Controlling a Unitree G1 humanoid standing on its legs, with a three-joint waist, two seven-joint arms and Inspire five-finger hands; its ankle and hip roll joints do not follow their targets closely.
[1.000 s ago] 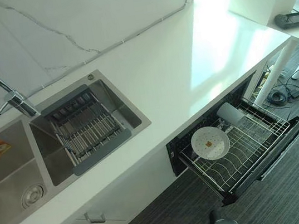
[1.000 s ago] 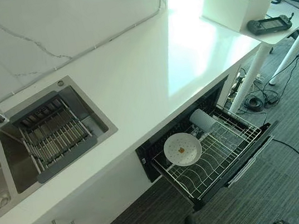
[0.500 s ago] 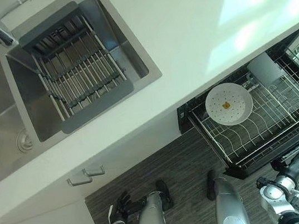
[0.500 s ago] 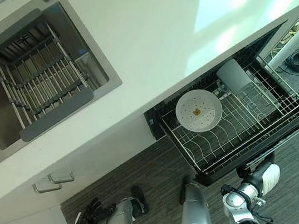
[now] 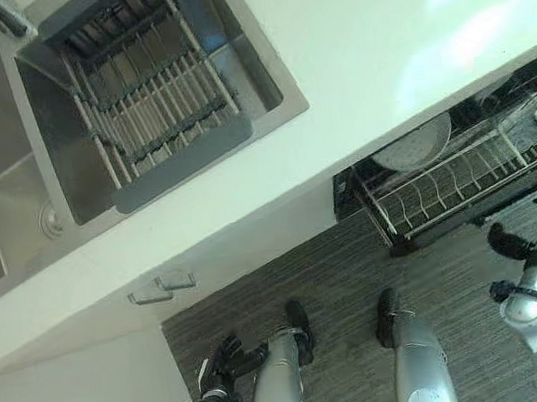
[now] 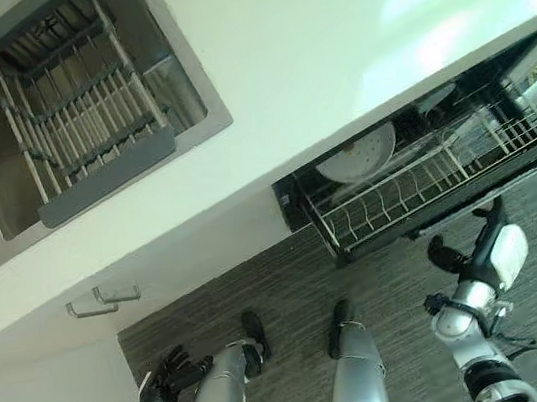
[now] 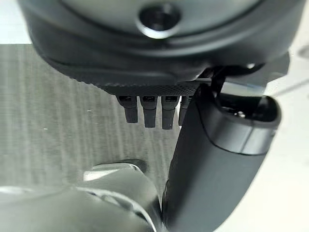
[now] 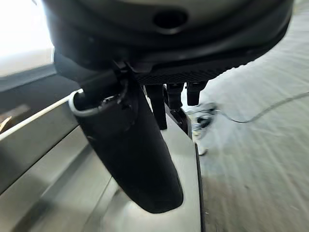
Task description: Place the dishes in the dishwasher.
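While seemingly upright in the rack [image 6: 418,189] (drawer open), white plate [image 6: 357,157].

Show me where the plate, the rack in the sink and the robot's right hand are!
plate [image 6: 358,155]: right eye view, on its white face, standing in the dishwasher rack.
sink rack [image 5: 148,103]: left eye view, on the metal bars in its middle.
right hand [image 6: 499,252]: right eye view, on its white cover.
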